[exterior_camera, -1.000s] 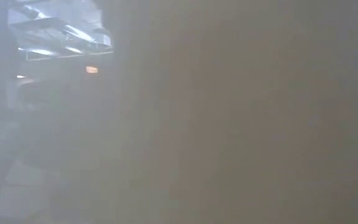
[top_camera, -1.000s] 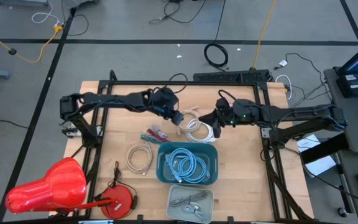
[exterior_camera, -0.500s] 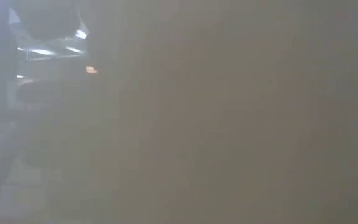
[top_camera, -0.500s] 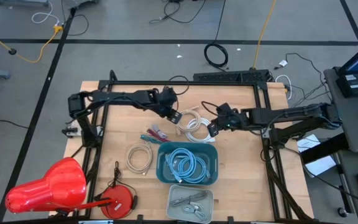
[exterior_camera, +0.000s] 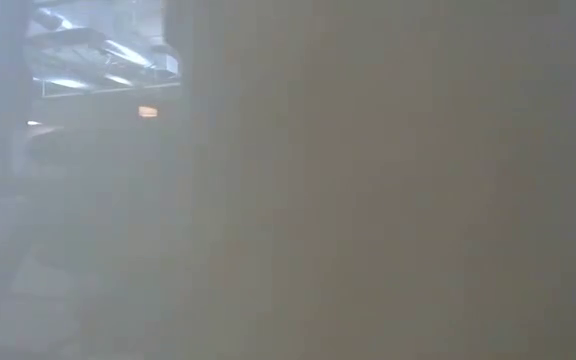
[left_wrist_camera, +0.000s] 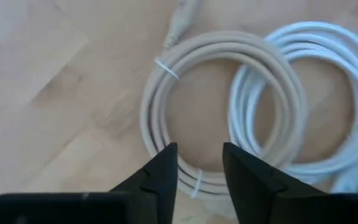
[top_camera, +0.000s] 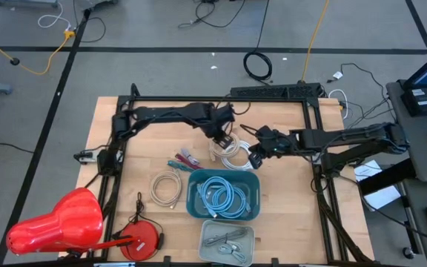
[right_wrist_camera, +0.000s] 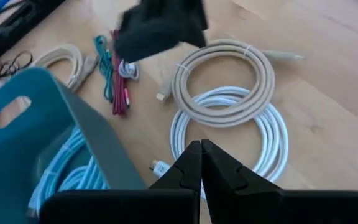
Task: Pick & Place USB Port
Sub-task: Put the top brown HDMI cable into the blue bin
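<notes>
Wooden worktop (top_camera: 288, 222): pale planks carrying cables and bins, ringed by a black frame.
Beige cable: a coiled round beige cable (left_wrist_camera: 185, 112) lies flat on the wood near the middle of the worktop, bound with small ties, one plug end sticking out from the coil.
White cable: a coiled flat white cable (right_wrist_camera: 229, 134) lies just beside the beige coil, their loops touching and overlapping at one side; a small plug shows at its edge.
Left tool (left_wrist_camera: 199, 168): hangs directly over the beige coil, its two dark fingers spread with a clear gap, one finger (left_wrist_camera: 160, 177) over the coil's rim and the other inside the ring; nothing is pinched between them.
Right tool (right_wrist_camera: 199, 165): fingers pressed together and gripping nothing, poised just beside the white coil on the side toward the blue bin.
Blue bin: a teal plastic bin (top_camera: 252, 181) nearer the front edge holds a coil of light-blue cable (top_camera: 224, 199).
Grey tray: a small grey tray (top_camera: 207, 230) in front of the bin holds a few thin cables.
Other cables: a teal and red bundle (top_camera: 184, 159) and another beige coil (top_camera: 166, 188) lie to the left of the bin.
Red items: a red domed object (top_camera: 58, 222) and a red round reel (top_camera: 143, 239) sit at the front left corner.
Low view: fogged over, nothing on the worktop can be told.
</notes>
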